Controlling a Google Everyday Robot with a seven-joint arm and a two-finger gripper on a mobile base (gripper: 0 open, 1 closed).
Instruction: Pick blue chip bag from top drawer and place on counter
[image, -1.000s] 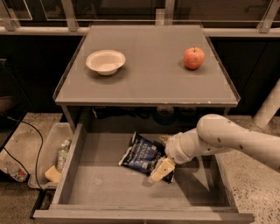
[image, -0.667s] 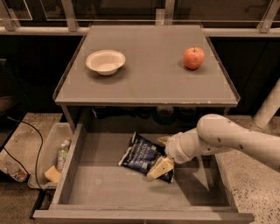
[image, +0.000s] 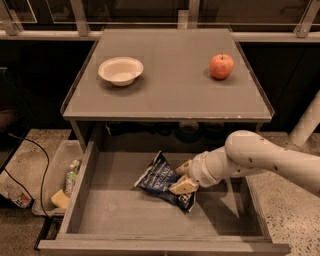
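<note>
The blue chip bag (image: 161, 179), crinkled navy foil with white lettering, lies on the floor of the open top drawer (image: 125, 215), near its middle. My gripper (image: 183, 176) reaches in from the right, low over the bag's right end. It is open, with one tan finger above the bag's edge and the other on its lower right corner. The bag still rests on the drawer floor. The counter (image: 170, 95) is the grey cabinet top above the drawer.
A white bowl (image: 120, 70) stands at the counter's left and a red apple (image: 221, 66) at its right. A clear bin (image: 60, 185) with a bottle and a yellow sponge sits on the floor left of the drawer. My white arm (image: 260, 157) crosses the drawer's right wall.
The lower finger has moved up towards the upper one, so the gap around the bag's right end is narrower. The bag and arm have barely shifted.
</note>
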